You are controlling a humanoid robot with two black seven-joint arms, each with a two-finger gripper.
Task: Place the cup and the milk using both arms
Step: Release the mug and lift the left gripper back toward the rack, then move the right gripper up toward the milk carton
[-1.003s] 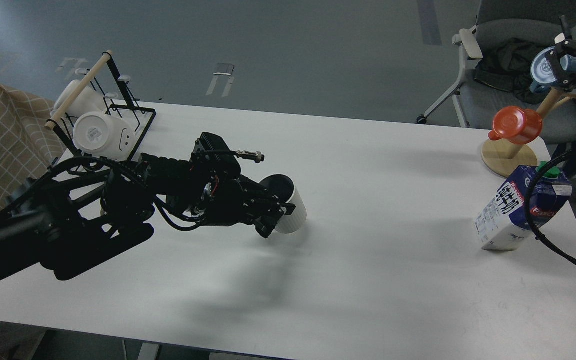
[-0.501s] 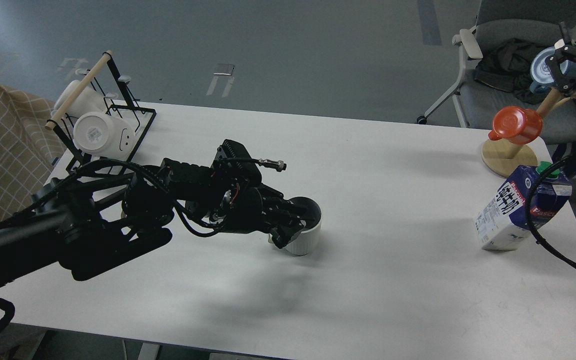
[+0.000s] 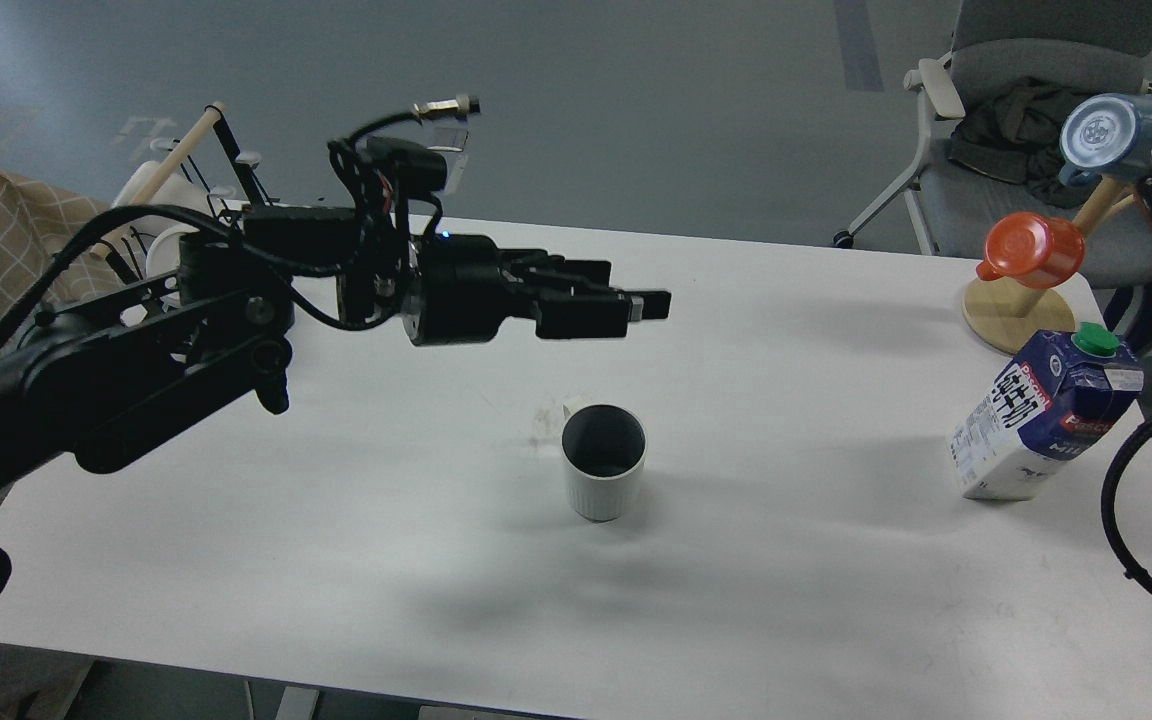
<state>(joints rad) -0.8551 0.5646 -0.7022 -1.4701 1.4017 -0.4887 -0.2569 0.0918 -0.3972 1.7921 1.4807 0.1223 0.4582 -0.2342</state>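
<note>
Lifted clear, left end effector leaves cup upright mid-table.

Milk, front white panel: large black Chinese characters running down the face; the strokes are too small to read with certainty.
Milk, top of the front panel: a small red logo, its letters not legible.
Milk, side blue panel: a red logo band, unreadable, with white letters below it that look like "MIL", cut off at the carton's edge.
Blue mug, base: a round printed mark, illegible.
</note>
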